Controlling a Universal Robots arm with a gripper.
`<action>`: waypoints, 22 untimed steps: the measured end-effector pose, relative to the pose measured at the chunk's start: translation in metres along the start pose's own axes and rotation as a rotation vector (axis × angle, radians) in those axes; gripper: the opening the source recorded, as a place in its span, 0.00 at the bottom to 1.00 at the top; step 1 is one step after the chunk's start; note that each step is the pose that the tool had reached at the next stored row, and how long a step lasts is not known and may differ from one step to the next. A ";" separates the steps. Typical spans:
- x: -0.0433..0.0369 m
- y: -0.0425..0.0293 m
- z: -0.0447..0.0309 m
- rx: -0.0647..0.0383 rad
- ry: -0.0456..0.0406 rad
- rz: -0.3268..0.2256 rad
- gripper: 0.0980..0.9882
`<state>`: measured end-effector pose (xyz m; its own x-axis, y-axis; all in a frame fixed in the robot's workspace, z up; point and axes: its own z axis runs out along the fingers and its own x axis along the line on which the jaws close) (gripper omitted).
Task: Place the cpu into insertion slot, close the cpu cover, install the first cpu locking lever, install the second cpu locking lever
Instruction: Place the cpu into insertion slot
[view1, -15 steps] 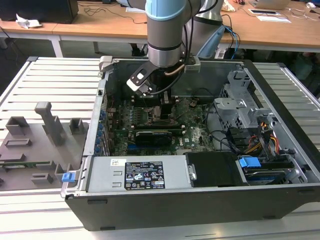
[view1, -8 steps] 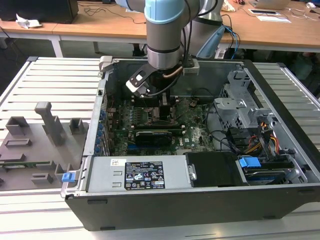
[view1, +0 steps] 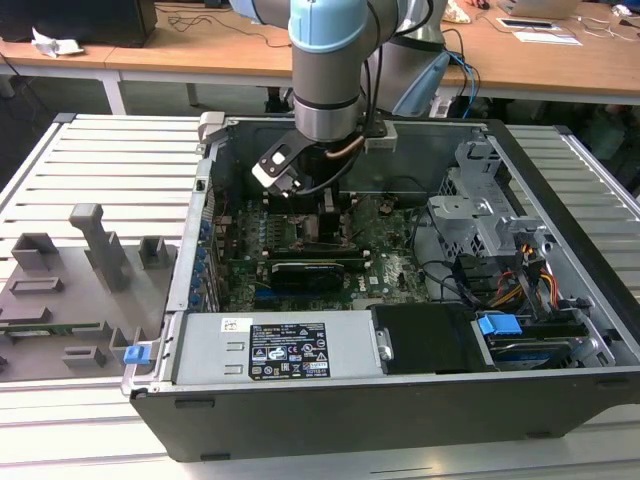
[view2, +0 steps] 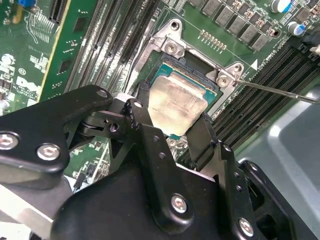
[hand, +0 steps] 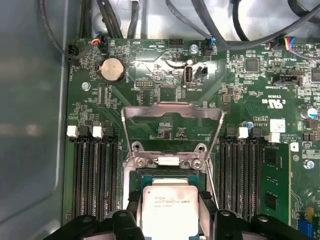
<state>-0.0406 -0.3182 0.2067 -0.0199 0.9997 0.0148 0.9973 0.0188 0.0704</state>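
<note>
Cpu (view2: 177, 102) pinched by two opposite edges between the fingers (view2: 145, 119) of the gripper (view2: 175, 114), silver top facing up. Jaws parted only to chip width and pressed against it. Held right over the insertion slot (view2: 200, 75), perhaps just touching it; contact hard to make out. Hinged up and open at one edge of the slot, the cpu cover (hand: 172, 111), with memory slots (hand: 95, 170) flanking on the green motherboard (hand: 240, 85). In the exterior view, reaching down into the open computer case (view1: 400, 410).
</note>
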 end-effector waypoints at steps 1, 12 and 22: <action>0.0000 -0.0004 0.0027 0.000 -0.0016 0.019 0.50; -0.0001 -0.0008 0.0081 0.000 -0.0020 0.025 0.58; -0.0003 -0.0001 0.0004 0.001 -0.0020 0.025 0.58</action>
<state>-0.0407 -0.3185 0.2063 0.0051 0.9999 0.0145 0.9976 -0.0061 0.0692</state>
